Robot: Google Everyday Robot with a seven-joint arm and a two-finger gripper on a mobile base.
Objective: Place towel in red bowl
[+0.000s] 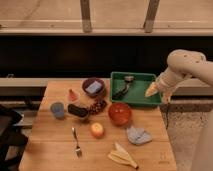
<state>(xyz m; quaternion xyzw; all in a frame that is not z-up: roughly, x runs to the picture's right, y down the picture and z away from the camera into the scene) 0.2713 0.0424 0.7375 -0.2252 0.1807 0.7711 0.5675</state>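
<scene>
The red bowl point(120, 114) sits mid-table. Just right of it, nearer the front edge, the towel point(138, 135) lies crumpled: likely light and limp, best pinched at a raised fold. The gripper point(151, 90) hangs by the tray point(134, 75), well apart; open or closed, cannot tell.

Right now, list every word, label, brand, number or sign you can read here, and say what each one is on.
None can be read.
The dark packet beside the blue cup may carry print, but it is too blurred to tell.
The towel, red bowl and green tray show no marks.
The arm's jaws hang at the tray's right end and show no lettering.
</scene>
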